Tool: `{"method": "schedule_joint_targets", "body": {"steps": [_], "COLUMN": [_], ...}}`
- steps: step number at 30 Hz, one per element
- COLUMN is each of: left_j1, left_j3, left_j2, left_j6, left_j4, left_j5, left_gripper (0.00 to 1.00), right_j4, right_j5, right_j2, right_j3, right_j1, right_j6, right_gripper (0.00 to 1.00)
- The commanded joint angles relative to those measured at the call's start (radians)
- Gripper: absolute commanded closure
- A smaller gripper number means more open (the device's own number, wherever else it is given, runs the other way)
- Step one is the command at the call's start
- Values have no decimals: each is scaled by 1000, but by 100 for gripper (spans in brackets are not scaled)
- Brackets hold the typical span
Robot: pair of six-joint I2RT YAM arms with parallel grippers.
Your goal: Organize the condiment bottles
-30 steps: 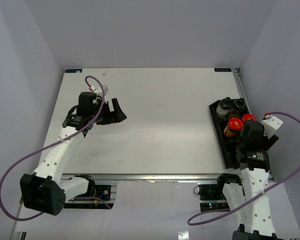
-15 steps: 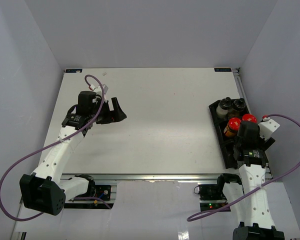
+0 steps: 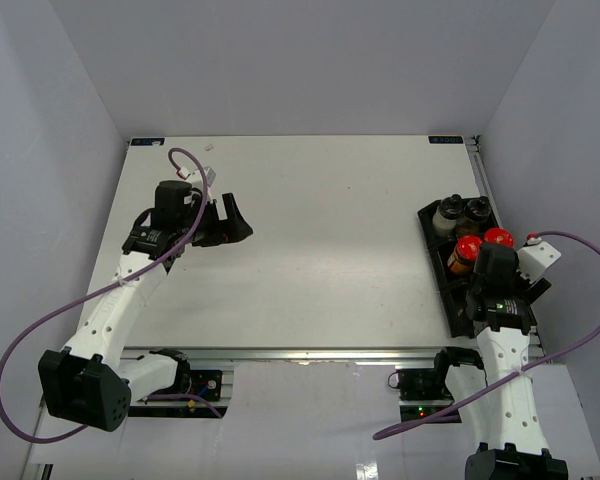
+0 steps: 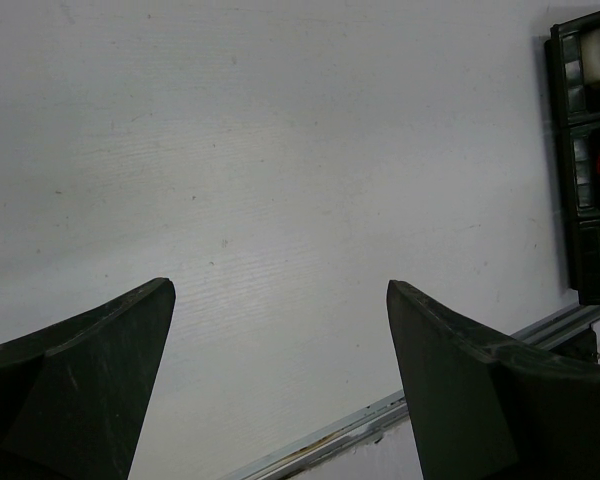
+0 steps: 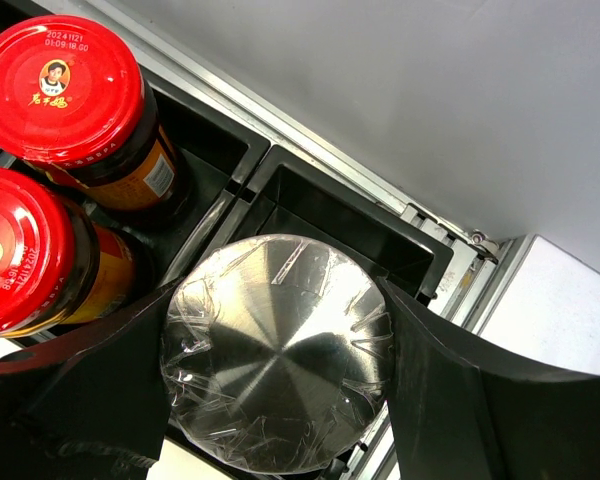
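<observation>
Gripping the silver-lid bottle (image 5: 280,400) from both sides, our right gripper (image 5: 272,335) is partly open around it. We see it upright at a tray (image 5: 330,215) slot, just beside two red-cap bottles (image 5: 60,90). Our left gripper (image 4: 280,290) is wide open over the table (image 4: 280,140), holding nothing.

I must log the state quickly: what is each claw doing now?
Left claw: open, holding nothing.
Right claw: closed on the silver-lidded bottle.

A red-capped bottle (image 5: 60,90) and a second red-capped bottle (image 5: 20,250) – amber-filled, upright – stand in the same black tray (image 5: 310,205) compartment; a silver-lidded bottle (image 5: 280,350), film-wrapped, stands upright just beside them.
</observation>
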Motion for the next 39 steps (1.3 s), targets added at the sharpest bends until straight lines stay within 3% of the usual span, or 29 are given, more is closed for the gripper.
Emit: {"method": "schedule_joint_targets", "body": {"steps": [1, 7, 16, 19, 21, 26, 30, 36, 39], "left_j1": [5, 7, 6, 5, 5, 5, 5, 5, 6], "left_j3": [37, 22, 42, 58, 71, 130, 164, 239, 260], "left_j2": [-53, -74, -92, -94, -95, -71, -65, -27, -14], "left_j6": [9, 9, 19, 26, 27, 3, -14, -8, -12], "left_j4": [-23, -26, -47, -59, -62, -63, -45, -55, -40], "left_j5": [-4, -4, -14, -20, -24, -1, 18, 35, 52], "left_gripper": [2, 2, 2, 2, 2, 2, 2, 2, 2], "right_j4": [71, 70, 70, 89, 79, 3, -79, -76, -58], "right_j5": [66, 63, 54, 2, -57, -292, -443, -681, -835], "right_j2": [-12, -1, 1, 0, 9, 48, 175, 300, 363], "right_j3": [11, 15, 22, 36, 83, 272, 504, 672, 767], "right_j1": [-8, -15, -17, -17, -17, -17, -15, 4, 118], "right_j6": [39, 45, 39, -8, -40, -101, -124, -145, -154], "right_gripper": [30, 19, 12, 3, 10, 10, 10, 10, 10]}}
